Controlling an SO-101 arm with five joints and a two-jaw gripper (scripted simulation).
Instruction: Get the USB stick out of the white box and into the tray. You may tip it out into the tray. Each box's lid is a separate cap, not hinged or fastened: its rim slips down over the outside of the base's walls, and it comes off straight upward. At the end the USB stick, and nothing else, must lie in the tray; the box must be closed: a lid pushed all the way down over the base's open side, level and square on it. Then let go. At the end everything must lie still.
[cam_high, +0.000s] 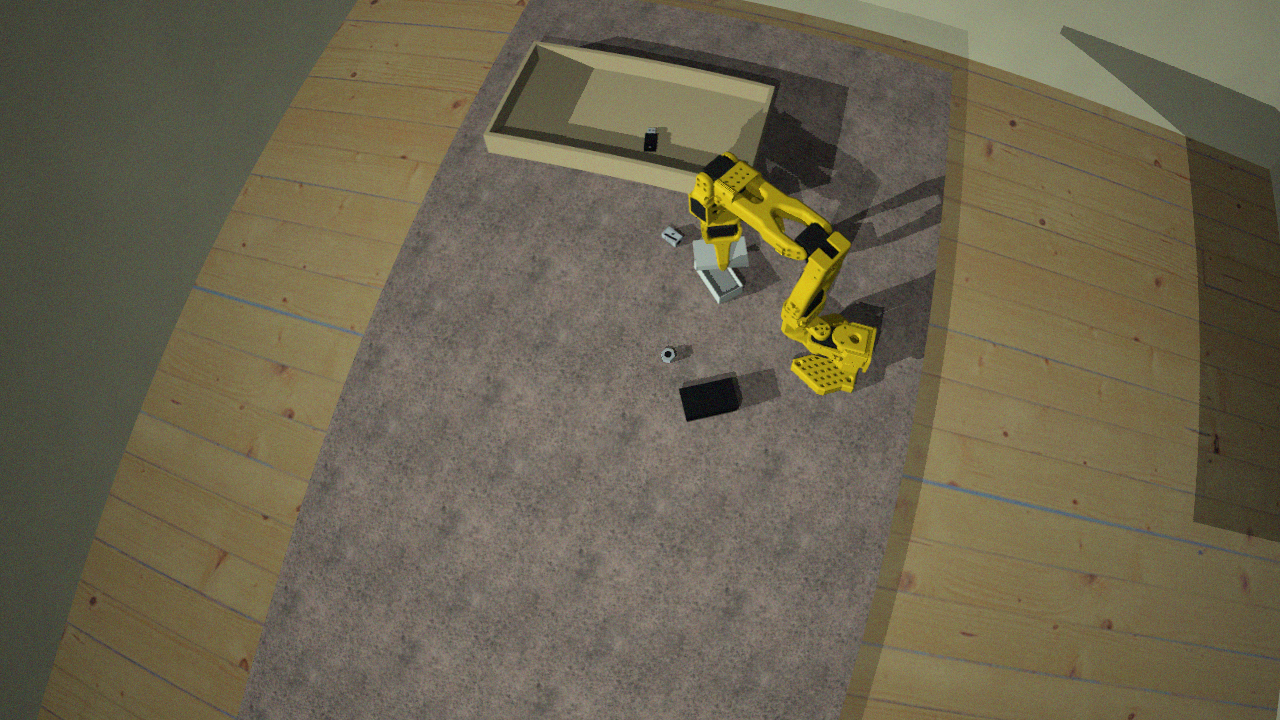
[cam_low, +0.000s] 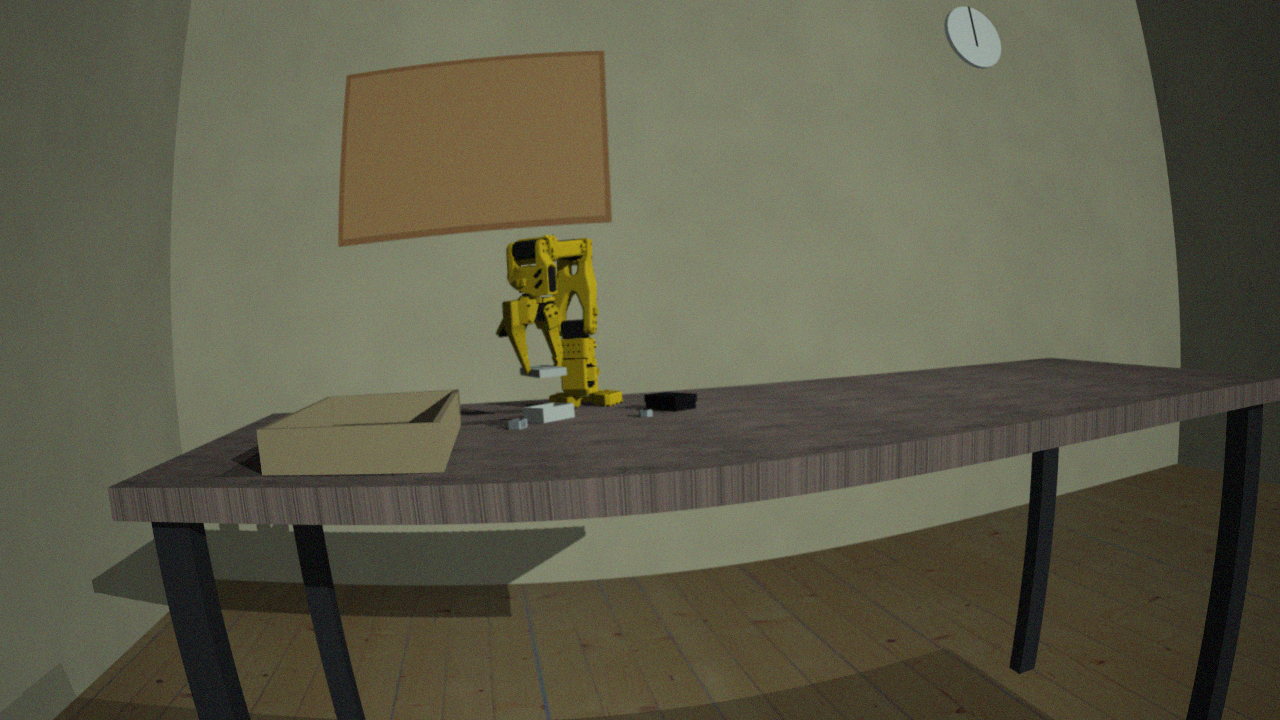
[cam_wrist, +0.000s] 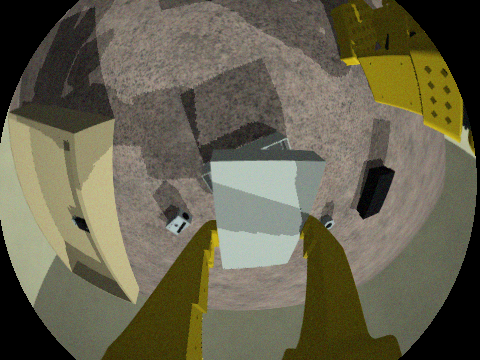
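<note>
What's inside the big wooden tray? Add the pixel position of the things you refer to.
A small black USB stick (cam_high: 650, 141) (cam_wrist: 81, 223) lies in the tray (cam_high: 626, 60) (cam_low: 353, 450) (cam_wrist: 126, 270). The yellow arm (cam_high: 769, 210) (cam_low: 581, 282) hides a bit of its near corner from above, so I can't see there.

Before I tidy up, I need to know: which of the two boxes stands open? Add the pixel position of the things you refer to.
The white box (cam_high: 726, 294) (cam_low: 552, 412), below the pincer (cam_high: 721, 259) (cam_low: 543, 368) (cam_wrist: 260, 227): its inside shows from above, while the black box (cam_high: 709, 399) (cam_low: 670, 405) (cam_wrist: 375, 192) shows an unbroken top.

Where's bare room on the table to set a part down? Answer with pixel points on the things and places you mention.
Likely the wide stretch beyond the black box (cam_high: 708, 399) (cam_low: 670, 402) (cam_wrist: 376, 192), away from the tray (cam_high: 581, 164) (cam_low: 353, 449) (cam_wrist: 101, 200). Also between tray and sharpener (cam_high: 672, 236) (cam_low: 517, 424) (cam_wrist: 178, 222), though narrow. Crowded: around the open white box (cam_high: 726, 295) (cam_low: 551, 412), with the lid (cam_high: 708, 251) (cam_low: 544, 371) (cam_wrist: 257, 200) held above.
</note>
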